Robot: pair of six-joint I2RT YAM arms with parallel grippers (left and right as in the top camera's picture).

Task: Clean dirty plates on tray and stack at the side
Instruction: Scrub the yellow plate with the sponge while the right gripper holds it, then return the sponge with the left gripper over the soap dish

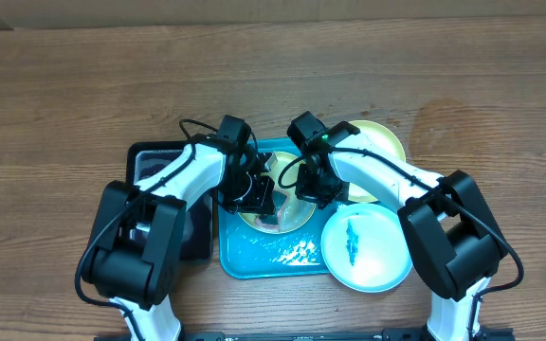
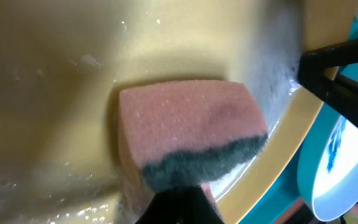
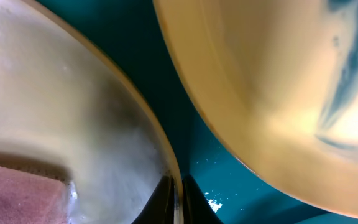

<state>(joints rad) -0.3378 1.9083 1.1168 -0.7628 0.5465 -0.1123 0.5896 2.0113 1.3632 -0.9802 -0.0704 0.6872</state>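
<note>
On the turquoise tray [image 1: 282,258] lies a yellow-green plate [image 1: 292,216], wet and pale inside [image 2: 55,74]. My left gripper [image 1: 259,194] [image 2: 179,202] is shut on a pink sponge [image 2: 191,134] with a dark scrub layer, pressed onto this plate. My right gripper [image 1: 309,189] [image 3: 180,198] is shut on that plate's rim [image 3: 160,149], one finger on each side. A second yellow-green plate [image 1: 382,147] [image 3: 272,93] with a teal smear sits at the tray's back right. A light blue plate [image 1: 366,248] [image 2: 340,168] with a teal smear rests at the tray's front right.
A smaller black tray [image 1: 159,163] lies left of the turquoise one, partly under my left arm. Wet droplets glisten on the tray floor [image 3: 229,180]. Bare wooden table [image 1: 64,95] surrounds everything.
</note>
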